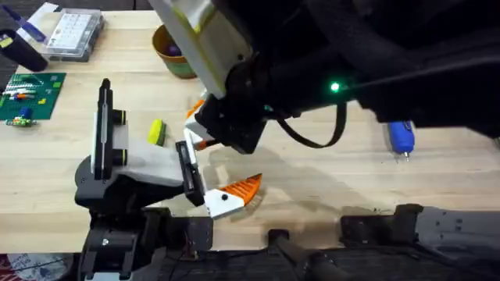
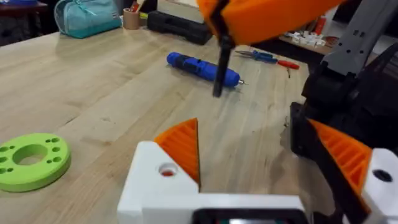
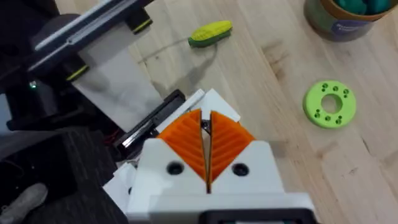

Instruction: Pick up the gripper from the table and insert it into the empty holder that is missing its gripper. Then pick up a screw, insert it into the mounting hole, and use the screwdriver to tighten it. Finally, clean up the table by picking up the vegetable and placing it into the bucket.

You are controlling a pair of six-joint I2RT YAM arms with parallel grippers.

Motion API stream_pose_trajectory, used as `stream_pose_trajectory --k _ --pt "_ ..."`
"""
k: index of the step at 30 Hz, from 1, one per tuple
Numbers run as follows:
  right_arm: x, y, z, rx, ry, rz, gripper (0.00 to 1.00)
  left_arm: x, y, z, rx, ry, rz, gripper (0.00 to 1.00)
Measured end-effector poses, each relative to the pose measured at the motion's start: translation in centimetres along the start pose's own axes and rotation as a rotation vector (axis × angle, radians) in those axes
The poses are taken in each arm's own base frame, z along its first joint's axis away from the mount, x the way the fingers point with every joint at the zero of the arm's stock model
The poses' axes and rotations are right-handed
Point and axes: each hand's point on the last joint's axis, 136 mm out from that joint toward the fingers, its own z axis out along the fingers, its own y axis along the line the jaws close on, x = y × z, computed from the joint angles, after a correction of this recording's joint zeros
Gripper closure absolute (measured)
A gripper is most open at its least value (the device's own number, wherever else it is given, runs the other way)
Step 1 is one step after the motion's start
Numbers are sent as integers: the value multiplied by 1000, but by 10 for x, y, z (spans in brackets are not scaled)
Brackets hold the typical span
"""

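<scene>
The grey-white holder (image 1: pixel 133 160) stands at the front left. The white-and-orange gripper (image 1: pixel 226 197) sits at the end of its black plate (image 1: pixel 190 173). My right gripper (image 1: pixel 201 133) has reached across and hovers above that plate (image 3: pixel 149 121). Its pads (image 3: pixel 186 140) are shut on a thin black screw (image 2: pixel 221 62) that hangs below them. My left gripper (image 2: pixel 267 162) is low over the table, open, with bare wood between its fingers. The yellow-green vegetable (image 1: pixel 156 131) lies behind the holder. The bucket (image 1: pixel 173 51) stands at the back. The blue screwdriver (image 1: pixel 401 136) lies far right.
A clear compartment box (image 1: pixel 74 33) and a green board (image 1: pixel 27 95) sit at the back left. A green disc (image 3: pixel 329 104) lies near the bucket (image 3: pixel 348 18). Red-handled pliers (image 2: pixel 273 59) lie beyond the screwdriver (image 2: pixel 202 67). The right arm covers the table's middle.
</scene>
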Motion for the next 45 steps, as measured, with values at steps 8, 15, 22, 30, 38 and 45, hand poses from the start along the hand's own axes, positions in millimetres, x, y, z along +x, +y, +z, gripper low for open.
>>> stream_pose_trajectory --k 8,15,22,30,38,45 --pt "1 0 0 0 4 15 990 0 0 0 0 0 0 14" --pt "8 1 0 -3 33 48 990 0 0 0 0 0 0 14" --pt "3 6 -18 -26 -13 55 990 0 0 0 0 0 0 14" --pt "4 7 -29 -35 -94 52 990 0 0 0 0 0 0 14" --pt "15 4 10 -32 -39 55 990 0 0 0 0 0 0 14" --pt "16 3 27 -31 -21 53 990 0 0 0 0 0 0 14"
